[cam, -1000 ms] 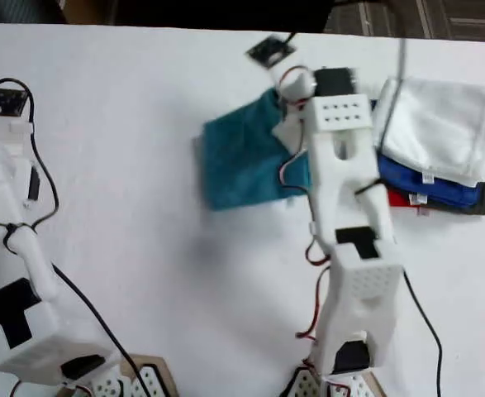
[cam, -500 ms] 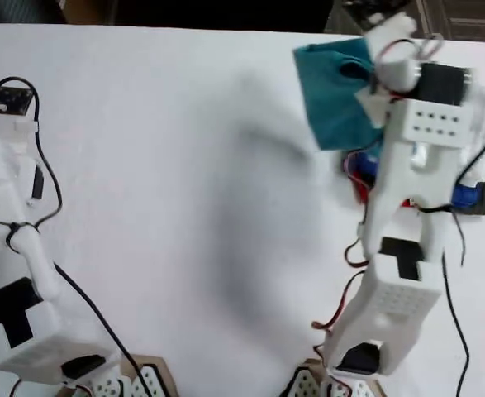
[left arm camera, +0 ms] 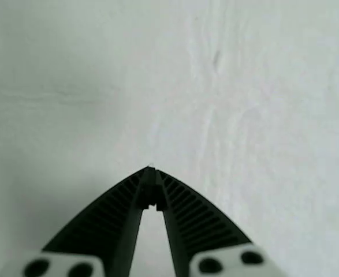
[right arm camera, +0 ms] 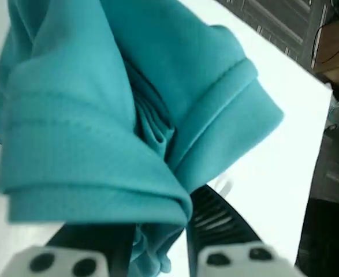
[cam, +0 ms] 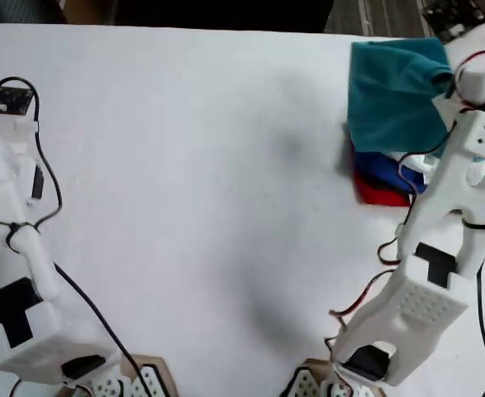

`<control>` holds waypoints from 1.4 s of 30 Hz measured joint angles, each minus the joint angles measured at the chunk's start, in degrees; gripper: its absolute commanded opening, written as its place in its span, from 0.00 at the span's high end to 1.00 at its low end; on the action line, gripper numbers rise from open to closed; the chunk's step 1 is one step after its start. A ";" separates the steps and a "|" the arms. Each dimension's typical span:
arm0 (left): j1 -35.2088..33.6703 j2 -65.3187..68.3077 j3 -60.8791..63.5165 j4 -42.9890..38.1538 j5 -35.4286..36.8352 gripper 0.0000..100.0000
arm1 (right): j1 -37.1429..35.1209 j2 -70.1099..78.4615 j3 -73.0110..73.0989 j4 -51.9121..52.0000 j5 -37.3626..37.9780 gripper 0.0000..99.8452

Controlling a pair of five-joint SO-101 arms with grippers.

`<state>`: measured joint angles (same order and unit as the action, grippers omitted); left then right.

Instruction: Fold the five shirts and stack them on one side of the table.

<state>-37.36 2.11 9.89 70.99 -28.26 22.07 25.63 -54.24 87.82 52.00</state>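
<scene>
Clamping a bunched fold of the teal shirt (right arm camera: 117, 115), the right end effector (right arm camera: 157, 231) stood narrow, with cloth packed between its jaws and spilling out past both fingers. In the high view that end effector (cam: 463, 62) sat at the far right corner of the desk (cam: 184, 165), at the right edge of the teal shirt (cam: 395, 95). From the grip the shirt spread leftward, away from the end effector, as a folded, roughly square bundle whose slightly longer side ran from the far edge of the desk toward the robot.

Directly below it lay the stack. The blue shirt (cam: 387, 169) and, under that, the red shirt (cam: 378, 192) peeked out from beneath the teal shirt's near edge, so the bundle was over the pile rather than beside it. Whether its weight already rested on the stack could not be told.

By my judgement, the coming move turned on that vertical relation: lowering and letting go, with the fold lined up square over the shirts beneath.

The left end effector (left arm camera: 152, 190) was closed, tips meeting on nothing, over bare desk (left arm camera: 244, 86) well apart from the stack, so the right arm was the nearer one.
</scene>
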 measured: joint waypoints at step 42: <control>0.00 -0.35 4.92 -2.11 0.00 0.97 | -0.09 17.85 -23.03 -2.29 -19.60 0.96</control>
<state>-37.36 1.76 14.81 68.88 -28.26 21.98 43.47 -77.27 85.54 32.40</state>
